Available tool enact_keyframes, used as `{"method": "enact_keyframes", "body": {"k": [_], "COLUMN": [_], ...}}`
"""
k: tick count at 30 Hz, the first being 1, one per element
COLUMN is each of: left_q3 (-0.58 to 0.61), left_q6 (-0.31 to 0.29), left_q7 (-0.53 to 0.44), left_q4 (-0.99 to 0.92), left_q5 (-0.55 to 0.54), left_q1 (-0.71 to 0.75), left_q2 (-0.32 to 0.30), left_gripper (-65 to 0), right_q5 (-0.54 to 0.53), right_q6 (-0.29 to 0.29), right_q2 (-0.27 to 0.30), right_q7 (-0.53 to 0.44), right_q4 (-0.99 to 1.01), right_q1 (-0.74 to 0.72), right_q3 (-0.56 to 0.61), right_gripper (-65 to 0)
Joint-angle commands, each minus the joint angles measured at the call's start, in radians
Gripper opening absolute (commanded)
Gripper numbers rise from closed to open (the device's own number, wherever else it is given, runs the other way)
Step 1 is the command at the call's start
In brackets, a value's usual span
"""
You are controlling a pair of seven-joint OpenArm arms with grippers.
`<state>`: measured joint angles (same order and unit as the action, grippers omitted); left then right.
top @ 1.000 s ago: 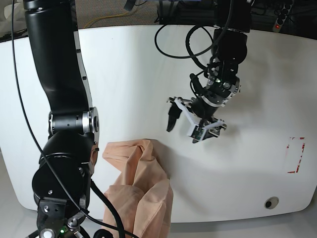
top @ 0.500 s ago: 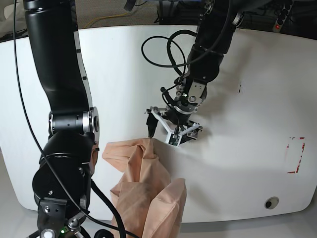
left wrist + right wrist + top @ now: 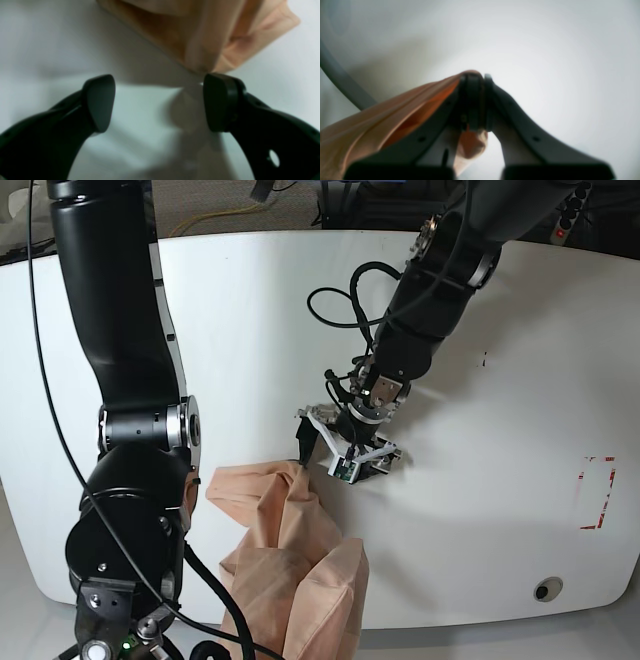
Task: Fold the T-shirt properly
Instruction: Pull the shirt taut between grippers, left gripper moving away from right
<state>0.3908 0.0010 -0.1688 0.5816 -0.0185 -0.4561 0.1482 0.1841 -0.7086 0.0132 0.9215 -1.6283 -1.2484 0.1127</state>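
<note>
Left gripper (image 3: 332, 450): I read the jaws as spread wide, with nothing between them (one fingertip (image 3: 220, 100) sits just beside a cloth corner).
Reason for spread: I judge this a pre-grasp stance, leaving room to take that corner.
Right gripper (image 3: 475, 82): jaws pinched together on a fold of the T-shirt (image 3: 290, 560); cloth trails away from the grip.
Reason for pinch: I judge it keeps one edge raised so the other arm can find a matching hold.
T-shirt location: hanging from the right gripper, well above the table, with its lower end down by the left gripper.
Fold status: not yet flat; no print visible to me.
</note>
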Motion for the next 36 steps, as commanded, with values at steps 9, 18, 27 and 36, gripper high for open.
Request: {"method": "enact_keyframes", "body": {"k": [9, 18, 27, 36], "left_q3": [0.261, 0.319, 0.316, 0.316], "left_q6": [0.007, 0.009, 0.009, 0.009], "left_q7": [-0.061, -0.064, -0.064, -0.058], "left_q4": [-0.027, -0.019, -0.019, 0.062], "left_q5": [-0.326, -0.393, -0.39, -0.387], "left_q1": [-0.122, -0.126, -0.125, -0.117], "left_q2": [0.009, 0.009, 0.009, 0.009], "left_gripper": [-13.5, -13.3, -13.3, -13.9], "right_q5": [0.005, 0.01, 0.005, 0.004], "right_q6": [0.01, 0.01, 0.01, 0.01], "right_q2": [-0.02, -0.127, -0.17, -0.17], "right_q7": [-0.025, 0.024, 0.028, 0.028], "right_q4": [-0.01, -0.031, -0.028, -0.025], "right_q1": [-0.043, -0.05, -0.057, -0.057], "right_q3": [0.009, 0.06, 0.06, 0.083], "right_gripper": [-65.0, -65.0, -65.0, -65.0]}}
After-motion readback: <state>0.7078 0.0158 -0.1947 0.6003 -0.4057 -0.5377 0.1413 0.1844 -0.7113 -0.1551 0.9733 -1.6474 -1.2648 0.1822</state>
